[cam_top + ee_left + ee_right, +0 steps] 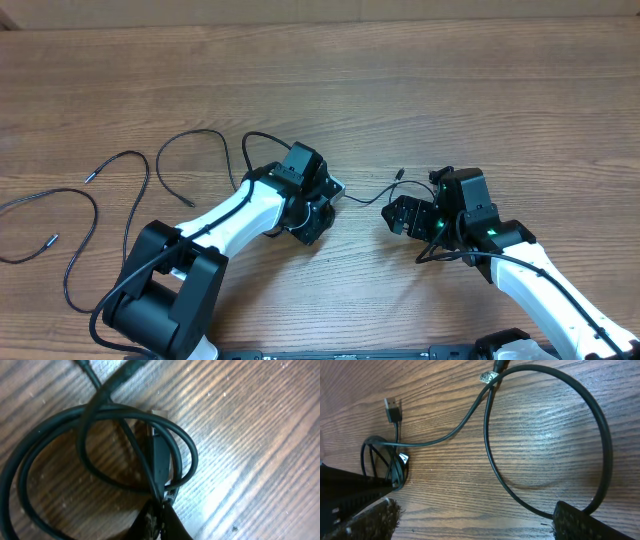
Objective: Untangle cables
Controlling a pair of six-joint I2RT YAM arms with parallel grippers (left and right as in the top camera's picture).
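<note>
A thin black cable is coiled in tight loops (100,435) on the wooden table. My left gripper (161,519) is shut on this coil at its lower edge; from overhead it (318,200) sits over the coil. A strand (365,197) runs from there to a plug end (399,174) near my right gripper (408,212). In the right wrist view the right gripper (475,520) is open and empty, and a wide cable loop (600,425) passes by its right finger. A USB plug (392,410) lies at the upper left. More loose cables (190,150) lie to the left.
A long black cord (100,215) and another with a silver tip (50,239) lie spread out at the left of the table. The table's far edge (320,22) runs along the top. The left arm's base (165,290) stands at the front.
</note>
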